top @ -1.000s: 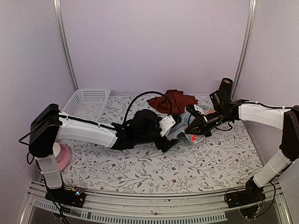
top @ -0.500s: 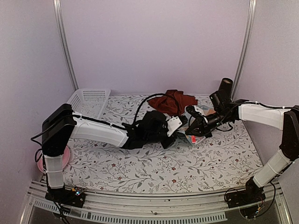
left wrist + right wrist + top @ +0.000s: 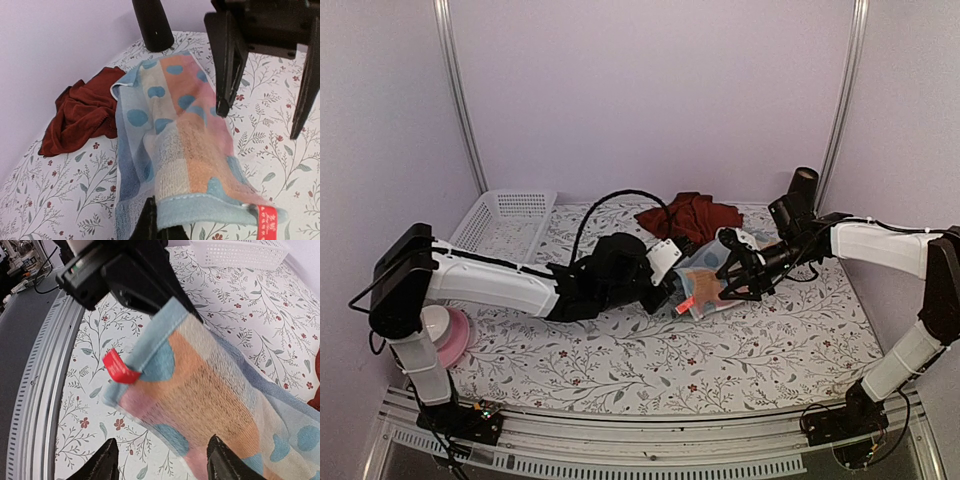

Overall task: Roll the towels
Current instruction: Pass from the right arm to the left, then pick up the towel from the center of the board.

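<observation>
Two changes stood out against a second before: the left gripper (image 3: 162, 227), then spread wide, had its fingers clamped together on the near hem of the checked towel (image 3: 185, 150), and the right gripper (image 3: 162, 465), then pinched on that cloth, had its fingers apart above it, holding nothing. The left arm had also drawn back slightly toward its own side, and the checked towel hung from its gripper onto the floral surface (image 3: 650, 360), its orange patch showing from above where it had been bunched. Its red tag (image 3: 267, 222) stuck out at the near corner, just beside the left fingers. The maroon towel (image 3: 692, 215) lay crumpled farther back, unchanged, near the white basket (image 3: 505, 215). The left fingers were mostly cut off by the bottom of the left wrist view, and the cloth covered their pads. From above, the far end of the checked towel was hidden behind the right gripper, and a pink round thing (image 3: 450, 335) sat half hidden behind the left arm, too obscured to name.
</observation>
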`<state>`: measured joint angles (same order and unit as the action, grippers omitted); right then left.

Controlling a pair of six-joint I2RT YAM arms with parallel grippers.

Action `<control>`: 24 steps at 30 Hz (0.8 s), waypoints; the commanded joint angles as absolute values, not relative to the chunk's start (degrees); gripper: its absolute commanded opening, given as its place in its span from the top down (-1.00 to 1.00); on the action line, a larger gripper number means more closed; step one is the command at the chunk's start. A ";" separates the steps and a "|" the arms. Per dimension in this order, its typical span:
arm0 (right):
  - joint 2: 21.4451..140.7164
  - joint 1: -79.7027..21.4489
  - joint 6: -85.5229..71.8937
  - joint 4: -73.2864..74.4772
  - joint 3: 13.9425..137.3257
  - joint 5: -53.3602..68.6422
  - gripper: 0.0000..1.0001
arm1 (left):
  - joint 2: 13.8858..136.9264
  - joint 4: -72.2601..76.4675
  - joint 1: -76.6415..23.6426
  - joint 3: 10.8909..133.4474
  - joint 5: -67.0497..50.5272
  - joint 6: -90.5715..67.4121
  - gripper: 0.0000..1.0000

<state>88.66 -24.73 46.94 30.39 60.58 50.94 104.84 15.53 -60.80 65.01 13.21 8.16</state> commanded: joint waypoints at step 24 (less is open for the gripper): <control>84.93 -28.96 56.59 1.61 41.47 26.94 -0.79 | 83.89 11.53 -53.10 46.01 15.43 -7.83 1.00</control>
